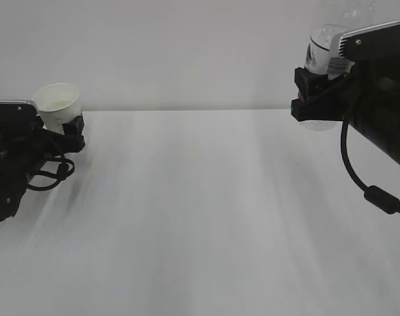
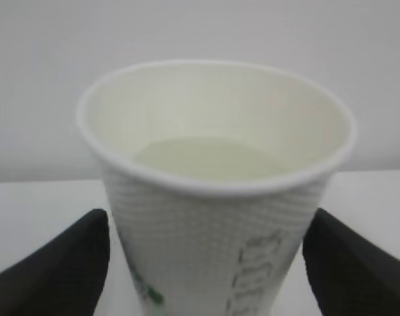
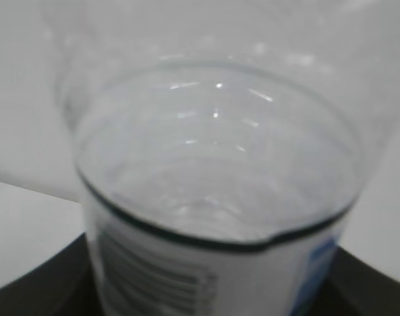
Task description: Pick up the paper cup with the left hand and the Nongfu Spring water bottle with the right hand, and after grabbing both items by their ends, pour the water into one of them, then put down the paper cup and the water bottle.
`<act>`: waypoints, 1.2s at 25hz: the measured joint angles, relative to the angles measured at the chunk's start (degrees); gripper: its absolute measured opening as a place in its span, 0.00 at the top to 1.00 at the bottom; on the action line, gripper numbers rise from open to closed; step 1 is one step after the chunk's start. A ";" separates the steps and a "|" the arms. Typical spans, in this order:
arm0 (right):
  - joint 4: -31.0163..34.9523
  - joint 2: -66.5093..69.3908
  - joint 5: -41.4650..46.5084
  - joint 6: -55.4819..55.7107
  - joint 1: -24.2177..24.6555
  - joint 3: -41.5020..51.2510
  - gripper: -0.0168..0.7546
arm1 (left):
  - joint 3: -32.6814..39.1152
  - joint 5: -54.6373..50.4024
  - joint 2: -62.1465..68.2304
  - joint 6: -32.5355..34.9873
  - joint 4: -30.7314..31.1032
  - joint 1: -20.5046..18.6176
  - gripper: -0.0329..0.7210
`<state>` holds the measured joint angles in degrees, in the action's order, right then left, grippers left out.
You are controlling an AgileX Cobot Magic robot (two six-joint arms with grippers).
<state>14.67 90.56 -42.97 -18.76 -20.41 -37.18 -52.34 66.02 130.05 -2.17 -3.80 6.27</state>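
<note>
The white paper cup (image 1: 57, 103) stands at the far left of the table, open end up and leaning a little. My left gripper (image 1: 73, 129) is open around its lower part. In the left wrist view the cup (image 2: 213, 217) fills the middle, and the black fingers (image 2: 58, 270) flank it with thin gaps on both sides. A pale flat surface (image 2: 203, 159) shows low inside; water or bare bottom, I cannot tell. My right gripper (image 1: 313, 92) is shut on the Nongfu Spring water bottle (image 1: 321, 51), held above the table at the right. That bottle (image 3: 213, 197) fills the right wrist view.
The white table (image 1: 200, 217) stretches between the two arms, with a plain white wall behind it. A black cable (image 1: 364, 184) hangs from the right arm, and looped cables (image 1: 51, 176) lie by the left arm.
</note>
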 joint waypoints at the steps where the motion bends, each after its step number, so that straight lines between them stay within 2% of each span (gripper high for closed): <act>1: 0.00 0.00 0.00 0.00 0.00 0.00 0.36 | 1.10 0.00 -0.09 0.00 0.00 0.00 0.05; 16: 0.00 0.00 0.00 0.00 0.00 0.00 0.36 | 17.03 -0.03 -16.18 0.00 0.30 0.00 0.09; 30: -0.03 0.00 0.00 0.00 0.00 0.00 0.36 | 22.88 -2.17 -31.17 0.00 0.30 0.00 0.13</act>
<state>14.63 90.56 -42.97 -18.76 -20.41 -37.18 -29.45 63.84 98.88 -2.17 -3.50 6.27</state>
